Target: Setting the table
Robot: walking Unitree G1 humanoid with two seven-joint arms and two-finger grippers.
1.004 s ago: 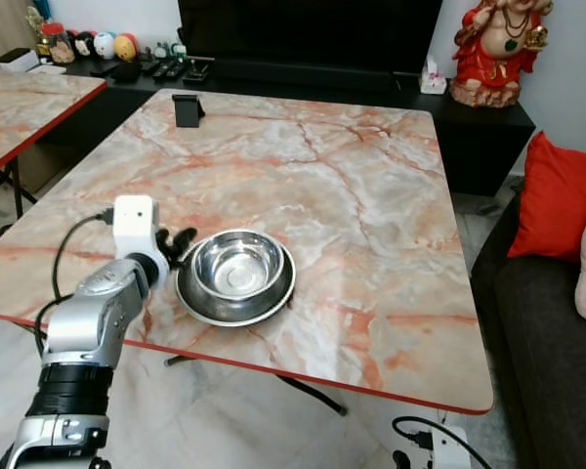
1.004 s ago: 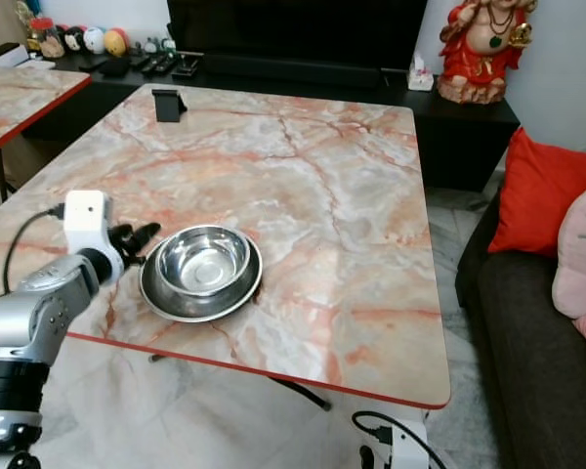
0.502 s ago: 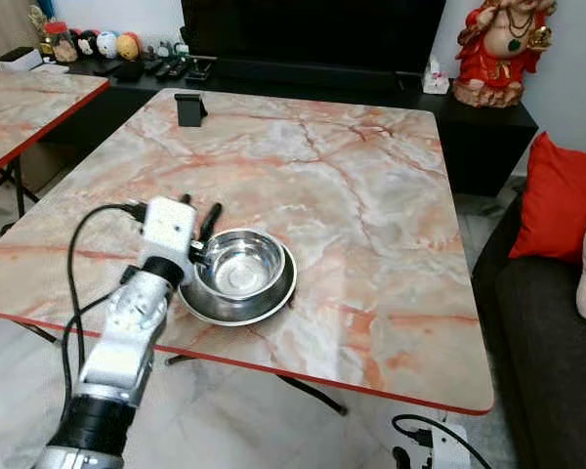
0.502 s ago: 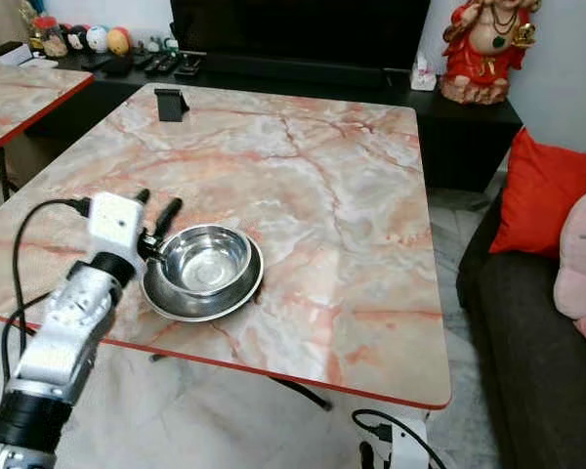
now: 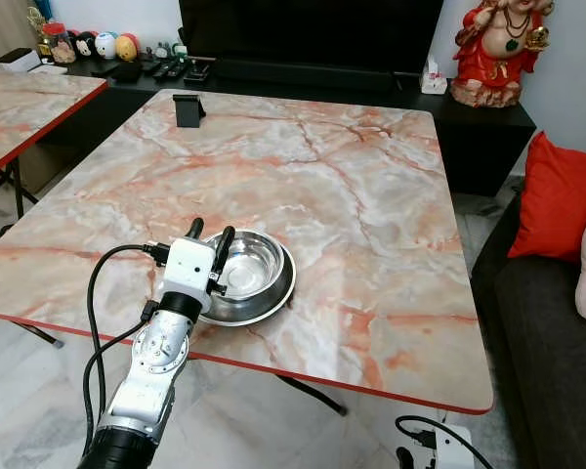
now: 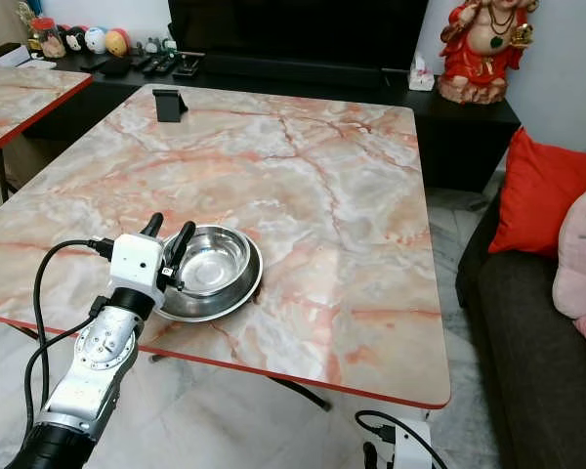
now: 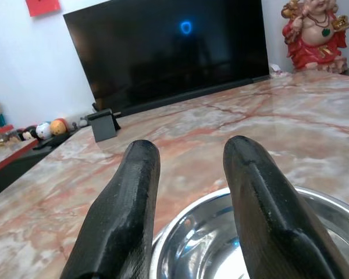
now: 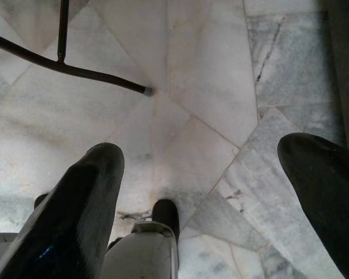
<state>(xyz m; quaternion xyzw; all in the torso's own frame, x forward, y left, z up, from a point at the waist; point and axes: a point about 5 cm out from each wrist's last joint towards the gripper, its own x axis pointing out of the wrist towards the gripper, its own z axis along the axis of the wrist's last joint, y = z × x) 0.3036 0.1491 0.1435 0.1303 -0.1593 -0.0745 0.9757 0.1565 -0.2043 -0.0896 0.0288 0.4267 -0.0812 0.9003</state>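
The two black fingers [image 7: 134,215] of the left gripper [image 5: 209,237] stood apart with nothing between them, poised over the near-left rim of the steel bowl [image 5: 246,264] — pointing level, not set to straddle the thin rim. In the left wrist view the bowl's bright inside lay just beyond and below the fingertips, and whether either tip touched metal could not be told. The bowl sat nested in a wider steel dish [image 5: 273,299], the pair resting near the front left edge of the marble-patterned table [image 5: 371,195], within easy reach of that arm. A small black stand [image 5: 187,109] stood well apart at the far edge. Judging by the task, the bowl was about to be left where it was, nested in the dish. The right gripper [image 8: 192,192] hung idle over the tiled floor [image 8: 209,87] — fingers wide apart, holding nothing.
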